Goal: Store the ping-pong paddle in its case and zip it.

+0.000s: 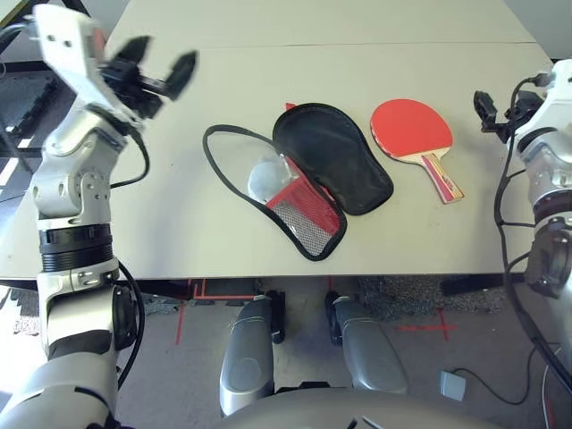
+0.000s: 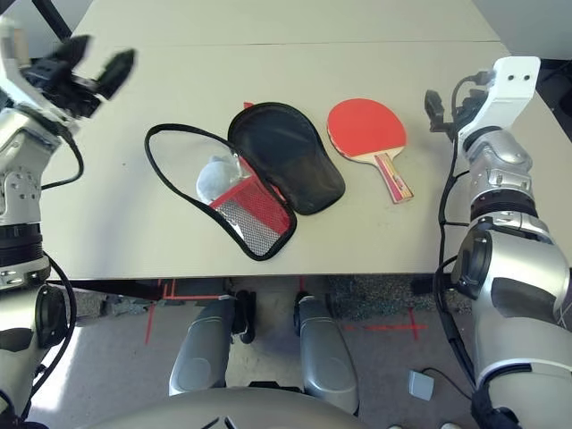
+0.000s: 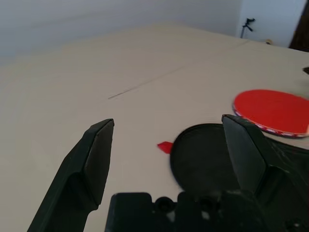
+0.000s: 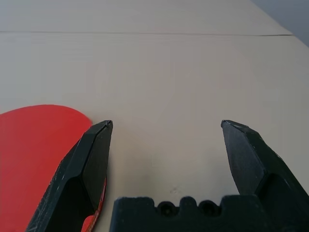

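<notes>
On beige table (image 1: 179,241): case (image 1: 331,165) unzipped, paddle (image 1: 413,130) beside; both tools spread wide, empty.

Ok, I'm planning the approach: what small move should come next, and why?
Probably bring the open right end effector down onto the ping-pong paddle, which lies bare on the table just beside it. The case already lies unzipped, and both end effectors hold nothing.

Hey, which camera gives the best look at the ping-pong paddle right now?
Either head view: the ping-pong paddle lies whole on the table, red face up, handle toward the robot, beside the case. The left wrist view catches just its blade, the right wrist view just a red edge.
</notes>
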Controlling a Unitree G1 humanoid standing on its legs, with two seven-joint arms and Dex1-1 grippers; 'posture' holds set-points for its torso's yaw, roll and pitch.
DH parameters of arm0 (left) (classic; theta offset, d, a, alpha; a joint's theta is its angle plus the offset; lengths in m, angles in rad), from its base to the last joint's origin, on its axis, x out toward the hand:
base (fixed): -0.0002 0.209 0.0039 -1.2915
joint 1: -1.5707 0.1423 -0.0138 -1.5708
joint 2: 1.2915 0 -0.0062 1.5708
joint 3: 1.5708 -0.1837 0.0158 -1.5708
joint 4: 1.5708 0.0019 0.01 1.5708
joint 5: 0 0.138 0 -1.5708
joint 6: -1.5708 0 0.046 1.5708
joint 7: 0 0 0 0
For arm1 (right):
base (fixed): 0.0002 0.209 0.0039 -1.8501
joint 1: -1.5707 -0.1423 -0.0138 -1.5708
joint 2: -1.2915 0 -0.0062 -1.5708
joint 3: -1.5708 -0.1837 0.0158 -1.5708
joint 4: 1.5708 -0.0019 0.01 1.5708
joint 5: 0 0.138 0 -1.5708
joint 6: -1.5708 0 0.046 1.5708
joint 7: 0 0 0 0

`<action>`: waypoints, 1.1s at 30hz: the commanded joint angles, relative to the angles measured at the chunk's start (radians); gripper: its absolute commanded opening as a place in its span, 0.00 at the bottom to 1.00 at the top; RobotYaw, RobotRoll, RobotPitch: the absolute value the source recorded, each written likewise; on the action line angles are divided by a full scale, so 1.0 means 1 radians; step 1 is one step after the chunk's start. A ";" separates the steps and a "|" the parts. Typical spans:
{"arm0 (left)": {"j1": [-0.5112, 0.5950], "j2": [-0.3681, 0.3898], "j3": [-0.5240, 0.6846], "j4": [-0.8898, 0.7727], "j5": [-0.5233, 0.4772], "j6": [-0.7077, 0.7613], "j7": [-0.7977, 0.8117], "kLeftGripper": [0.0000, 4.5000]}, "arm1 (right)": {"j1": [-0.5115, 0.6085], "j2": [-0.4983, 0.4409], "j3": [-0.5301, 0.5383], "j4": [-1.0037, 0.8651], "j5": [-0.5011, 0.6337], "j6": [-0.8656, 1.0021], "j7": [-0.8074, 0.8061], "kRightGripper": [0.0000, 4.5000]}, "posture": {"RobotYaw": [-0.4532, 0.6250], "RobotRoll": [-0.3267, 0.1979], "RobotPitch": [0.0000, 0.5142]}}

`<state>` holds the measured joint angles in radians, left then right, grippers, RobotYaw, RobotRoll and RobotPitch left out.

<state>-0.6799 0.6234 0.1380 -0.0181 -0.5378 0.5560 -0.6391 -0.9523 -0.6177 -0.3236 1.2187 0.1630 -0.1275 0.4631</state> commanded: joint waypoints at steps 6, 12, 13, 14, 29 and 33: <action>-0.044 0.004 -0.113 -0.026 0.000 0.086 -0.150 1.00 | 0.028 0.003 0.077 -0.308 -0.013 0.442 -0.043 0.99 | 0.39 0.62 0.47; -0.065 -0.024 -0.151 0.026 0.036 0.053 -0.193 1.00 | 0.058 -0.054 0.197 -0.734 -0.006 1.061 -0.014 0.99 | 0.35 0.62 0.44; -0.070 -0.031 -0.157 0.034 0.042 0.048 -0.199 1.00 | 0.056 -0.066 0.220 -0.791 0.001 1.145 0.000 0.99 | 0.35 0.62 0.44; -0.073 -0.035 -0.161 0.042 0.047 0.043 -0.204 1.00 | 0.055 -0.074 0.238 -0.836 0.008 1.210 0.010 0.99 | 0.34 0.62 0.43; -0.069 -0.082 -0.186 0.039 0.088 0.026 -0.230 1.00 | 0.078 -0.075 0.436 -1.094 0.074 1.639 0.035 0.99 | 0.36 0.62 0.44; -0.057 -0.087 -0.187 0.022 0.089 0.030 -0.225 1.00 | 0.092 -0.047 0.444 -1.093 0.073 1.638 0.018 0.99 | 0.36 0.62 0.44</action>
<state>-0.7517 0.5352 -0.0321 0.0339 -0.4619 0.5798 -0.8618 -0.8683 -0.6628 0.1090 0.1378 0.2319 1.5006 0.4893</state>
